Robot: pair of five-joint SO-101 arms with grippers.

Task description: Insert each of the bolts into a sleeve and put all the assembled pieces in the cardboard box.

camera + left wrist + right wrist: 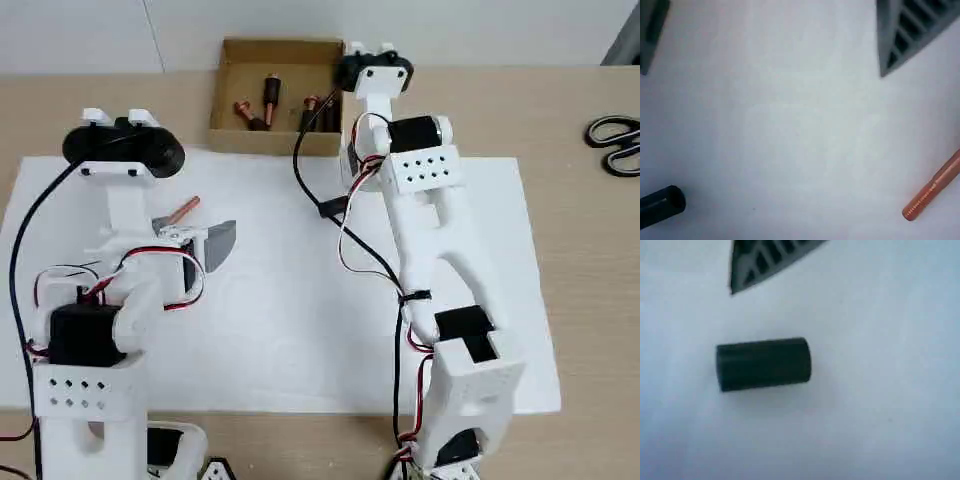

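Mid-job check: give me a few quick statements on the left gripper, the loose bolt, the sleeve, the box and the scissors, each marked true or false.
1. The left gripper is open and holds nothing. True.
2. A bare copper bolt lies on the white sheet by the left gripper. True.
3. The cardboard box is empty. False: it already holds several assembled pieces.
4. The black sleeve in the right wrist view stands upright. False: it lies on its side on the sheet.
5. The scissors lie on the white sheet. False: they lie on the bare table, off the sheet at the far right.
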